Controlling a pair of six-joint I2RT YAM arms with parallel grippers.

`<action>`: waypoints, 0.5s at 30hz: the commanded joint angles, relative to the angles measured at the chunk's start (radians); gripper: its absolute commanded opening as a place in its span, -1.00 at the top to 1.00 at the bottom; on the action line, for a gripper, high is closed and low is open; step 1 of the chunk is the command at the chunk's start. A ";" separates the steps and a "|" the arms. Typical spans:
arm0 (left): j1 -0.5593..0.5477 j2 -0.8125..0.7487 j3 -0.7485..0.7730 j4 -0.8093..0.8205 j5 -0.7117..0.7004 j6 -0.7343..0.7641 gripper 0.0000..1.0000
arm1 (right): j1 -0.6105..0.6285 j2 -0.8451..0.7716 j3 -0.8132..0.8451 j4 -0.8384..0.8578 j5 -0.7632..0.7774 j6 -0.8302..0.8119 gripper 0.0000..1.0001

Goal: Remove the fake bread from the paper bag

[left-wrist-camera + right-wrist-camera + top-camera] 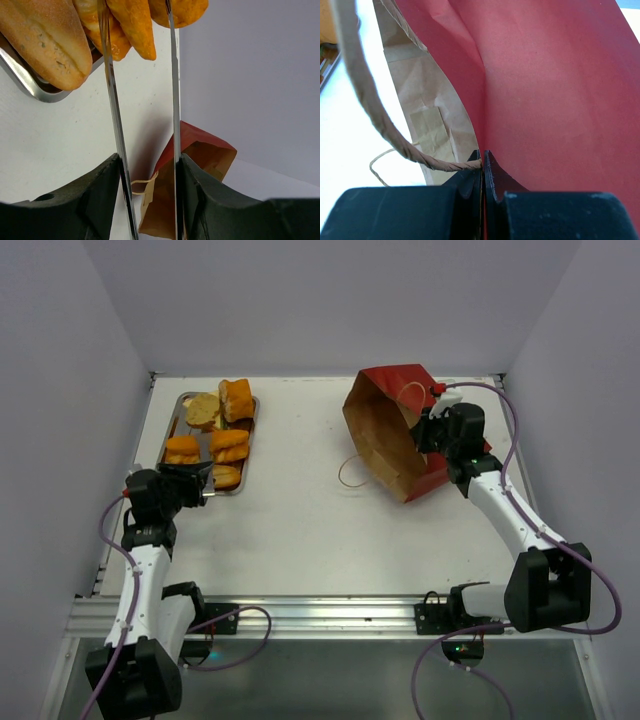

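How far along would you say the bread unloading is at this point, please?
Mostly done, it seems. Several bread pieces lie in the steel tray, and the tipped paper bag looks empty where visible. The right fingers are shut on its rim; the left fingers hold metal tongs over an orange piece in the tray, grip unclear. Left: setting that piece down, if held.

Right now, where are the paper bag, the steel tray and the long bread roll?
paper bag [385,435]: top view, its brown inside wall.
steel tray [35,91]: left wrist view, its curved rim.
long bread roll [45,40]: left wrist view, middle of its crust.
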 commanded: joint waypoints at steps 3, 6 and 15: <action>-0.023 -0.014 0.066 -0.018 0.049 0.029 -0.03 | -0.007 -0.034 -0.002 0.054 -0.013 0.020 1.00; -0.029 -0.014 0.072 -0.026 0.054 0.031 -0.01 | -0.009 -0.032 -0.002 0.054 -0.013 0.020 1.00; -0.066 -0.005 0.081 -0.004 0.095 0.021 0.14 | -0.010 -0.031 0.000 0.054 -0.011 0.018 1.00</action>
